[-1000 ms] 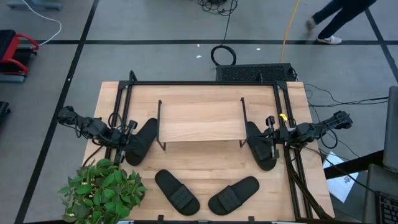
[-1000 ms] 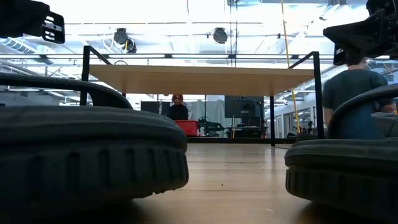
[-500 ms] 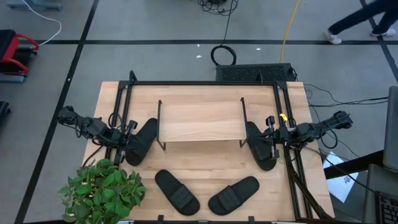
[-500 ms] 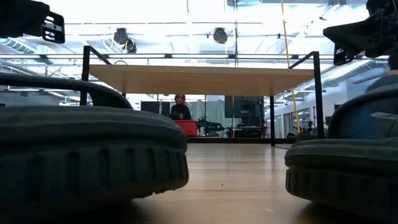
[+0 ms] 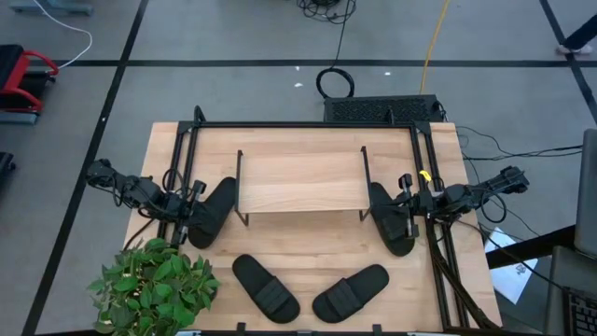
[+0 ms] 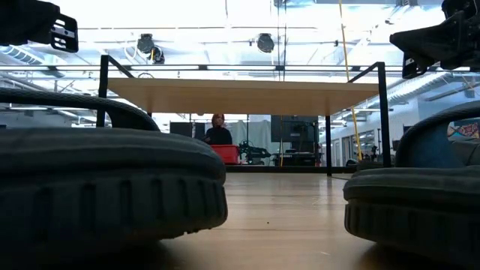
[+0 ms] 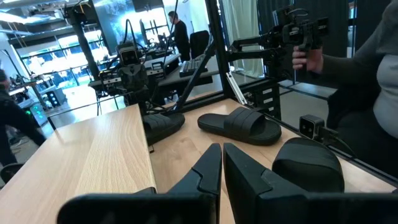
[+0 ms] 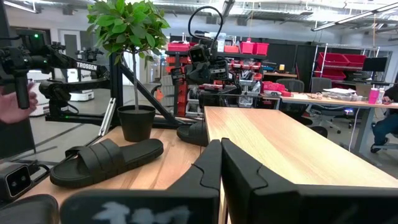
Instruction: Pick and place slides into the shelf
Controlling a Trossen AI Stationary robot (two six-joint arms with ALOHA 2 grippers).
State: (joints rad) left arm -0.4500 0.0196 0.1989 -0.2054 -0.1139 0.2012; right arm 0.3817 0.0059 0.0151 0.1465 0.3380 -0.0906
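Note:
The shelf, a light wooden board on thin black legs, stands mid-table. Four black slides lie sole-down on the table. One is by the shelf's left end and one by its right end. The other two are near the front edge and fill the low view's foreground. My left gripper hovers shut above the left slide, pointing level along the table. My right gripper hovers shut above the right slide. Neither holds anything.
A potted plant stands at the near left corner. A large black metal frame rings the table. A person's hand holds a device beyond the table's near side. Bare wood shows between the shelf and the two near slides.

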